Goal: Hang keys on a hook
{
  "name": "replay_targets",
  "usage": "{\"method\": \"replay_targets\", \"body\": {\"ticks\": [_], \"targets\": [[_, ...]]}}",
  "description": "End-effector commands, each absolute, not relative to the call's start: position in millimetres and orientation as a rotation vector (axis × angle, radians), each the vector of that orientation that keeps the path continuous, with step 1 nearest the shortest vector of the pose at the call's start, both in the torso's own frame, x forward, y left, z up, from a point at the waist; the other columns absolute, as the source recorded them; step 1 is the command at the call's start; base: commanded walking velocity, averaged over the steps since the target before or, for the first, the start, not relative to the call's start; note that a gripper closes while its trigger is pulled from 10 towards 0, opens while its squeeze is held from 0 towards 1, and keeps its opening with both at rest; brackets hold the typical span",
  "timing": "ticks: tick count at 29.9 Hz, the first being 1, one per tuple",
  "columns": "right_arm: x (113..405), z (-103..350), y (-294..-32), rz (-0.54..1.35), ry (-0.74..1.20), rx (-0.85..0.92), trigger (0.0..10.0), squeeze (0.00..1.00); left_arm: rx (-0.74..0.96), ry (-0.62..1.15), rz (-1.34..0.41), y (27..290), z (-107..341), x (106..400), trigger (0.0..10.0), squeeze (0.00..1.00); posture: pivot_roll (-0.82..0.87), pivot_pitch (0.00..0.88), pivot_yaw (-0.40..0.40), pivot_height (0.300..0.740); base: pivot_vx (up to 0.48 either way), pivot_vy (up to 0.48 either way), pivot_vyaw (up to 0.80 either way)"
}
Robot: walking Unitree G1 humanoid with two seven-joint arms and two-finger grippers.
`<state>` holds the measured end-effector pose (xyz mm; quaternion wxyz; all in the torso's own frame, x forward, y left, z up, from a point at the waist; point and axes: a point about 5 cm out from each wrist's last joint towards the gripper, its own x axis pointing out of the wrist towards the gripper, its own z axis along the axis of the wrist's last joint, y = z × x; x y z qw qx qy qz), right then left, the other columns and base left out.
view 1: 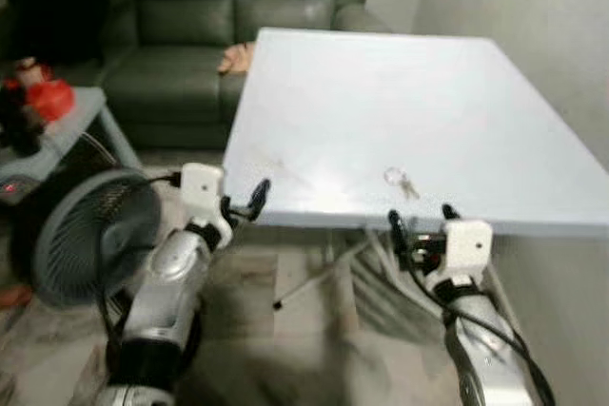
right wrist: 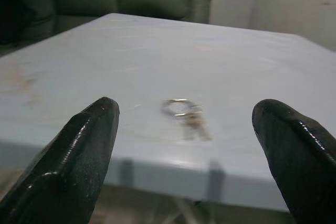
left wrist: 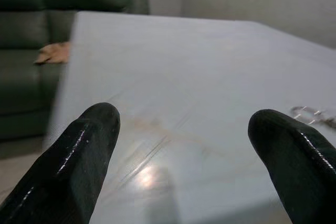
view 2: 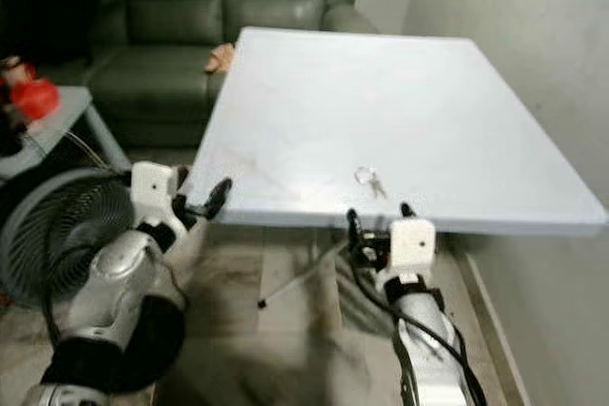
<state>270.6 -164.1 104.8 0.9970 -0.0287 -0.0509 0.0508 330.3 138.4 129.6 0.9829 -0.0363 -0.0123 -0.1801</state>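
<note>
The right gripper (view 1: pixel 420 221) is held open just below the table (view 1: pixel 400 102) edge, facing the keys (view 1: pixel 401 181). The left gripper (view 1: pixel 243 204) is spread open at the table's left edge. One small key bunch is counted, lying flat near the front edge; light, stiff and slippery, it is best pinched at the ring.

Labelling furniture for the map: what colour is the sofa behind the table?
Dark green; the sofa shows best in the left eye view.
</note>
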Motion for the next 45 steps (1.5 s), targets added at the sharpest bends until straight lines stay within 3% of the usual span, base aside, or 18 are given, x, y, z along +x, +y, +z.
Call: {"method": "replay_targets", "body": {"ticks": [1, 10, 25, 45], "targets": [[271, 109, -171, 0.085, -0.109, -0.073, 10.0, 0.00, -0.082, -0.033, -0.389, 129, 133, 332, 10.0, 0.00, -0.02, 0.000, -0.001, 0.740, 0.439, 0.000, 0.00], [271, 108, -171, 0.091, -0.106, -0.080, 10.0, 0.00, -0.082, -0.038, -0.405, 126, 134, 332, 10.0, 0.00, -0.02, 0.000, -0.001, 0.740, 0.435, 0.000, 0.00], [272, 108, -167, 0.172, -0.104, -0.114, 10.0, 0.00, 0.012, -0.094, -0.359, 123, 130, 328, 10.0, 0.00, -0.02, 0.000, -0.011, 0.740, 0.000, 0.000, 0.00], [282, 112, -174, 0.317, -0.074, -0.247, 10.0, 0.00, 0.002, -0.090, -0.620, 97, 113, 297, 10.0, 0.00, -0.01, 0.000, -0.014, 0.740, 0.000, 0.000, 0.00]]}}
